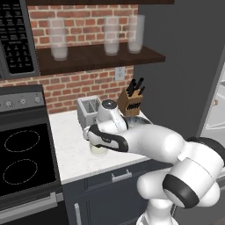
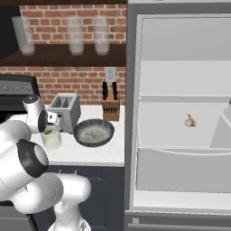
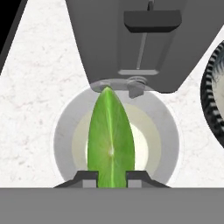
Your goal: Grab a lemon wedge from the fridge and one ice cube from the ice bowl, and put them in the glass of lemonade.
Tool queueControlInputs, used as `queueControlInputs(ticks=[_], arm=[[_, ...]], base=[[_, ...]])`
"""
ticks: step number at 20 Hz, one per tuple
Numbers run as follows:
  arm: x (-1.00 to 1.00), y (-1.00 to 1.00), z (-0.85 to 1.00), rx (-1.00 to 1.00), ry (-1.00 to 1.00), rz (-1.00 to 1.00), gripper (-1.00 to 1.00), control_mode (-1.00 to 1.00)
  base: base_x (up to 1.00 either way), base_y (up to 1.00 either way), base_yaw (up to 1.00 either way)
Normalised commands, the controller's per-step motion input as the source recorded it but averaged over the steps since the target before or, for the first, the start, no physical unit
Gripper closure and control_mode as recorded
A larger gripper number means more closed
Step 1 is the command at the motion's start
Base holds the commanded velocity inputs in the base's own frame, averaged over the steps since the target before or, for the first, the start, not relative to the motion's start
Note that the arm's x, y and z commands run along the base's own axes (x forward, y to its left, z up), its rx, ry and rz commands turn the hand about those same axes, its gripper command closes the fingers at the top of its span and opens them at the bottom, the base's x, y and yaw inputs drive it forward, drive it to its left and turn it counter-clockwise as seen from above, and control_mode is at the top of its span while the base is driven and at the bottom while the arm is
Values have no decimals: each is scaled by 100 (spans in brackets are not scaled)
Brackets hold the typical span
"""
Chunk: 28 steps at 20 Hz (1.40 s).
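Observation:
The green lemon wedge (image 3: 110, 140) is pinched between the finger tips of my gripper (image 3: 111, 177), which is shut on it. It hangs straight over the mouth of the glass of lemonade (image 3: 168, 131), a short tumbler of pale liquid on the white counter. From the right base view, my hand hovers just above the glass of lemonade (image 2: 52, 139), with the gripper (image 2: 48, 130) pointing down into it. The dark ice bowl (image 2: 94, 132) with whitish contents sits just right of the glass. The fridge (image 2: 131, 113) stands open at the right.
A silver toaster (image 2: 65, 110) stands right behind the glass, and a knife block (image 2: 110, 106) is behind the bowl. A garlic-like bulb (image 2: 190, 121) lies on a fridge shelf. The stove (image 1: 22, 158) is left of the counter. Tall frosted glasses (image 1: 58, 39) stand on the shelf above.

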Motion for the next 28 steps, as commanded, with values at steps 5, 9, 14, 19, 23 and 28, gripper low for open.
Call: queueControlInputs(ticks=[5,9,14,19,23,28], arm=[[0,0,0,0,0,0,-100,-100],[0,0,0,0,0,0,-100,-100],[0,0,0,0,0,0,-100,-100],[-1,-13,3,1,0,-1,-100,-100],[-27,-21,7,5,0,-1,-100,-100],[-37,-13,4,4,0,0,-100,-100]], base=[[0,0,0],[0,0,0],[0,0,0],[0,0,0],[0,0,0],[0,0,0]])
